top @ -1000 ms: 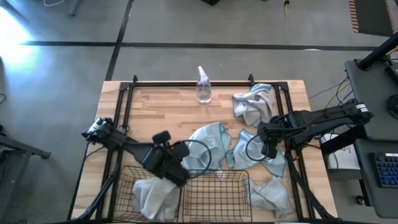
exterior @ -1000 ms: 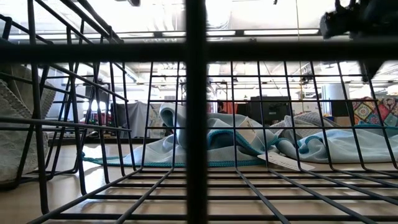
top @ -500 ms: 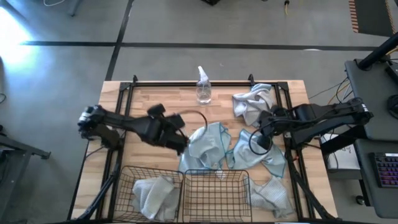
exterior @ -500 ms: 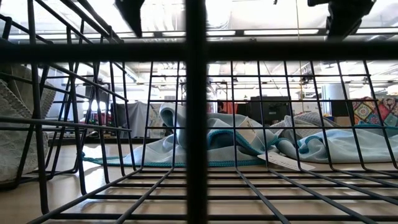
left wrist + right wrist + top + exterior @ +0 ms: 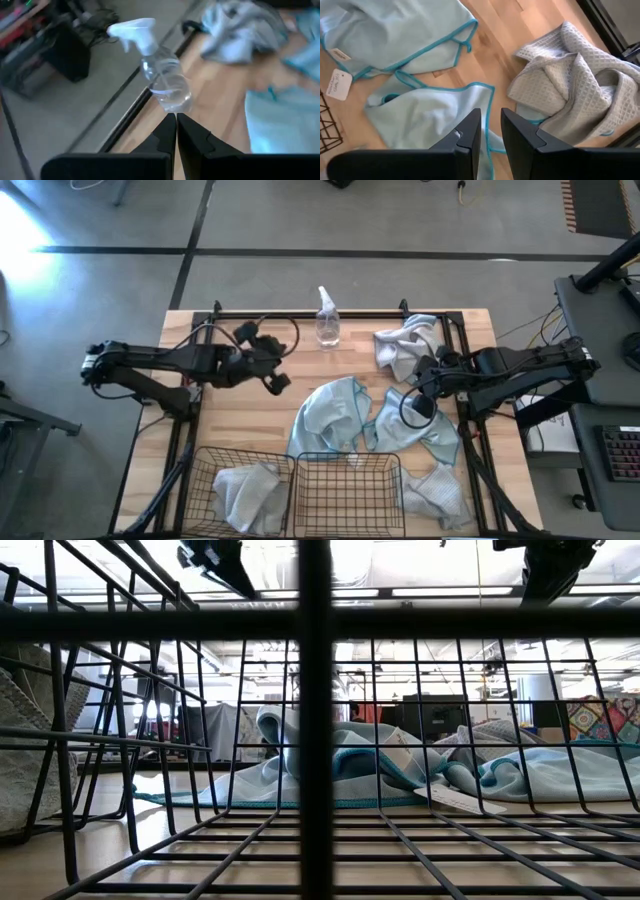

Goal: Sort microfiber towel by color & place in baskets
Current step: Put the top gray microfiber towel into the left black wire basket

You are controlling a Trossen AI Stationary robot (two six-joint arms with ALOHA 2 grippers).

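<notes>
Light blue towels (image 5: 335, 412) spread across the middle of the wooden desk (image 5: 250, 340), edged in teal; two white tags (image 5: 336, 82) sewn to one hem, writing too small to read. A second blue towel (image 5: 425, 430) directly beneath the right gripper (image 5: 424, 385). Grey-white waffle-weave towel (image 5: 405, 345) crumpled just beyond that gripper, near the desk's far right corner; another pale one (image 5: 435, 492) at the near right edge, beside the baskets. One grey-white towel (image 5: 245, 490) already lying in the left basket (image 5: 205, 480); right basket (image 5: 345, 490) holding no towel, blue cloth touching its far rim.

Right arm reaching in from the desk's right side, elbow bent, wrist pointed down over the blue cloth. Right gripper parted a narrow gap, holding nothing, poised above the towel without touching it.

Left arm stretched nearly flat from the desk's left edge toward the centre, forearm level over bare wood. Left gripper (image 5: 275, 380) pressed closed, fingertips meeting, nothing between them; clear spray bottle (image 5: 160, 75) with white trigger head standing straight ahead of it near the far rail, blue towels off to its side.

Through the basket mesh at desk height: blue folds heaped just beyond the wire, both grippers hanging above.
</notes>
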